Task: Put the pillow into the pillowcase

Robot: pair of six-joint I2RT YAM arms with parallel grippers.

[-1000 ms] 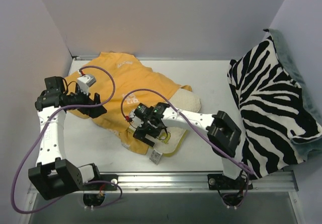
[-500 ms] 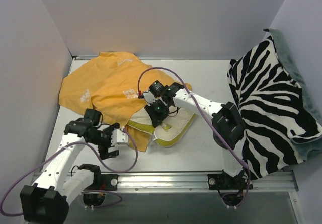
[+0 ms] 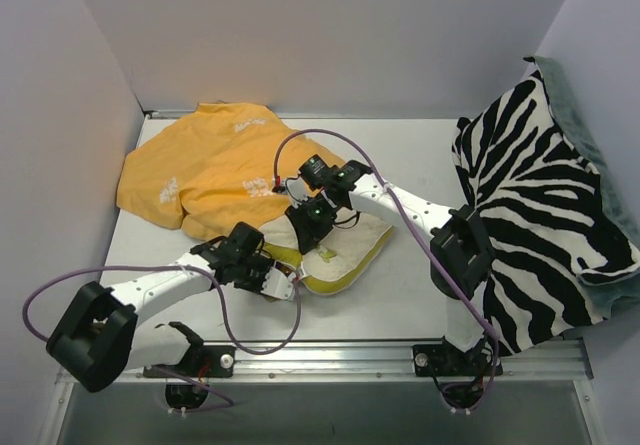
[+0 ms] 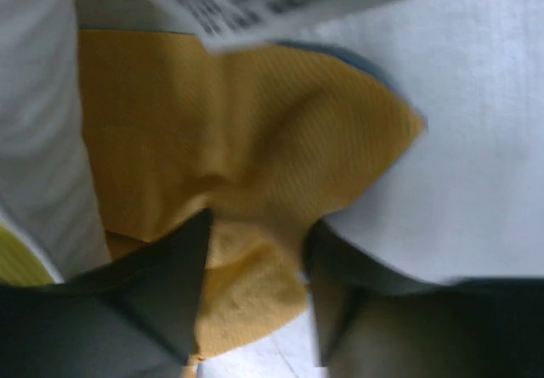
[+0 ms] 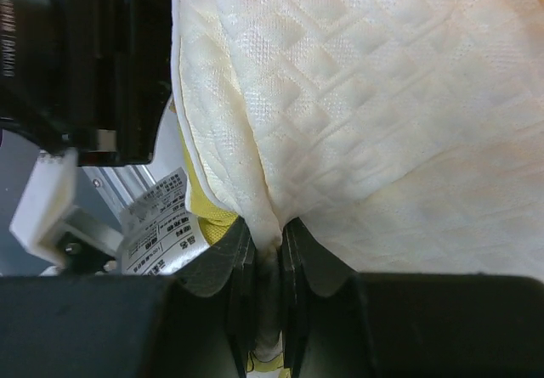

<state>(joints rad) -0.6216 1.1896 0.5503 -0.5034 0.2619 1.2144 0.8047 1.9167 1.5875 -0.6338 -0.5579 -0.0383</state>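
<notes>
The cream pillow (image 3: 345, 250) lies mid-table, its back edge overlapping the mustard-orange pillowcase (image 3: 210, 165) spread at the back left. My right gripper (image 3: 305, 230) sits on the pillow's left end. In the right wrist view, the gripper (image 5: 269, 242) is shut on a pinched fold of the quilted pillow (image 5: 357, 98), next to its printed tag (image 5: 157, 217). My left gripper (image 3: 280, 283) is low at the pillowcase's near corner. In the left wrist view, the gripper (image 4: 255, 251) has its jaws narrowed onto a bunched corner of the pillowcase (image 4: 238, 123), and the cloth touches both fingers.
A zebra-striped blanket (image 3: 540, 215) is heaped against the right wall. Pale walls close the table (image 3: 420, 155) on the left, back and right. A metal rail (image 3: 330, 357) with the arm bases runs along the near edge.
The left arm swung from the back left to the front, and its jaws narrowed on the pillowcase corner. The right gripper shut on the pillow and rose a little.
</notes>
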